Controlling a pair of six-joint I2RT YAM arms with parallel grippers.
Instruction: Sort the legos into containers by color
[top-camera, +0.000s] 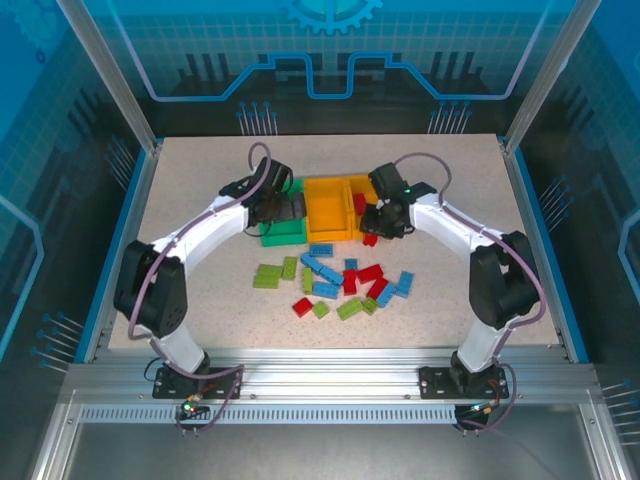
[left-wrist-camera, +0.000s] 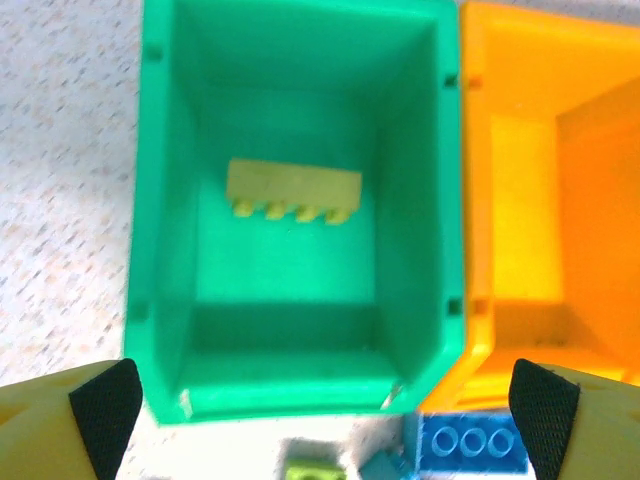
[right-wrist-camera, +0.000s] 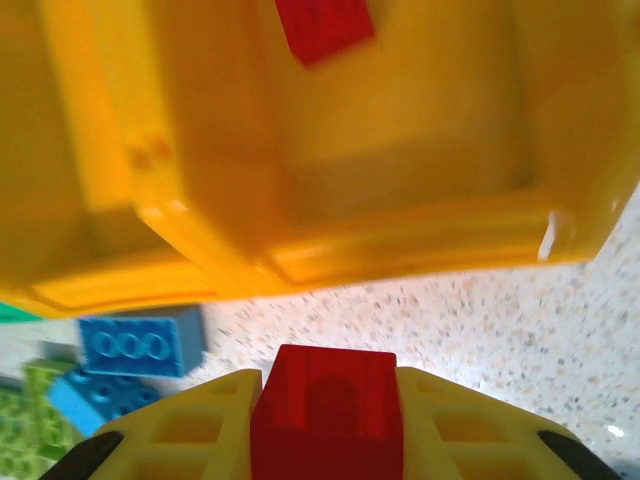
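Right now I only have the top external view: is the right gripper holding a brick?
Observer: Yes. The right gripper is shut on a red brick, just outside the right orange bin.
Operator: Anything inside that bin?
Observer: One loose red piece lies in it.
Operator: And the left side?
Observer: The left gripper is open over the green bin, and one lime brick lies on the bin's floor.

Green bin (left-wrist-camera: 160, 250) of smooth, faintly glossy plastic, orange bin (left-wrist-camera: 520, 200) alike, lime lego (left-wrist-camera: 292, 190) and red lego (right-wrist-camera: 328, 410) of shiny moulded plastic, left tool (left-wrist-camera: 325, 400) of yellow plastic with matt black pads (left-wrist-camera: 105, 405), surface (right-wrist-camera: 480, 320) matt and speckled like stone, frame (top-camera: 320, 385) of brushed metal
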